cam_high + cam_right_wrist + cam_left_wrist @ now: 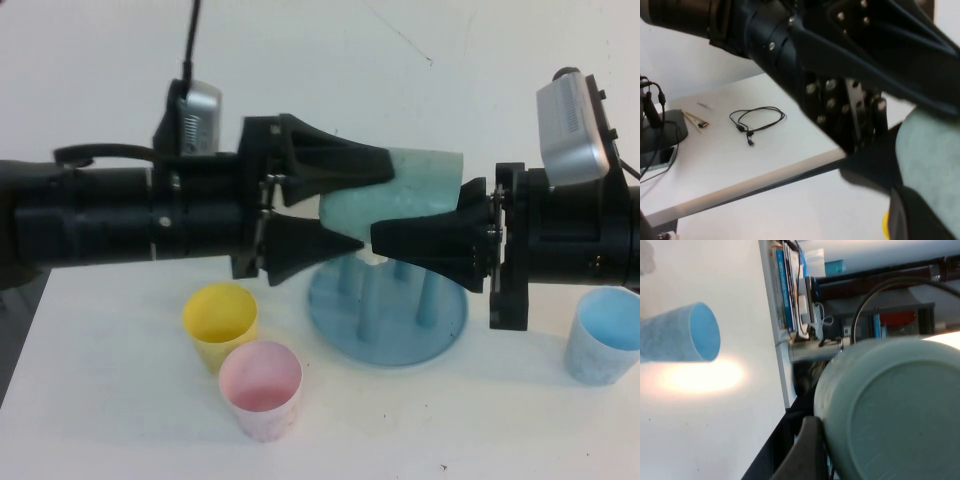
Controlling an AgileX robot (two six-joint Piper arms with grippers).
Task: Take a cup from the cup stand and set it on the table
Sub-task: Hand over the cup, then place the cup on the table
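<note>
The pale mint-green cup (425,180) lies on its side in the air above the blue cup stand (390,340), off the pegs. My left gripper (372,205) comes in from the left, with one finger above and one below the cup's base end, open around it. In the left wrist view the cup's flat base (890,410) fills the space beside one finger (807,450). My right gripper (385,232) reaches in from the right, along the near side of the cup (935,160), tip close to the left gripper's lower finger. The white table (120,420) lies below.
A yellow cup (220,320) and a pink cup (262,385) stand upright in front and left of the stand. A light blue cup (605,340) stands at the right; it also shows in the left wrist view (680,335). The table's left edge (20,340) is near.
</note>
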